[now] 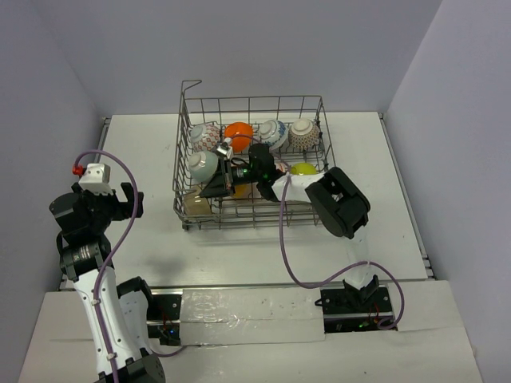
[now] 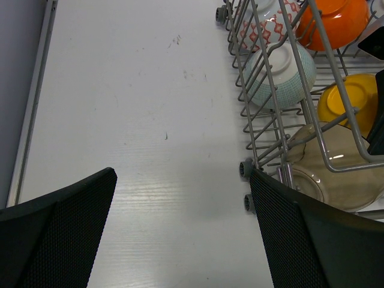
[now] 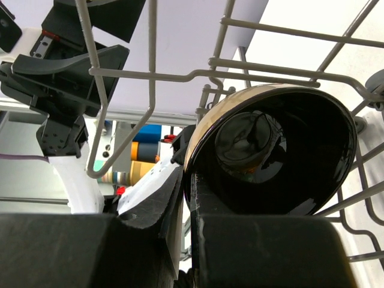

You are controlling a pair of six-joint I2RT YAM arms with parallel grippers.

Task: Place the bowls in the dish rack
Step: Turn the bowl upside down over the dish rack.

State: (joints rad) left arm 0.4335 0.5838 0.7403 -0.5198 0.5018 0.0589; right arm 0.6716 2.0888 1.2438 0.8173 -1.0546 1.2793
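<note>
Glossy black round bowl (image 3: 300, 174) tilts on edge in the near-left corner of the grey wire dish rack (image 1: 251, 99), its rim clamped in the right tool (image 3: 187, 198), while the left tool (image 2: 180, 234), spread wide, hangs left of it.

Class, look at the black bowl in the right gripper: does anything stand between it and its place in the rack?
Nothing visible does. The right gripper is shut on the rim of the black bowl, and the bowl is already inside the rack, with the rack's own wires and other bowls around it.
</note>
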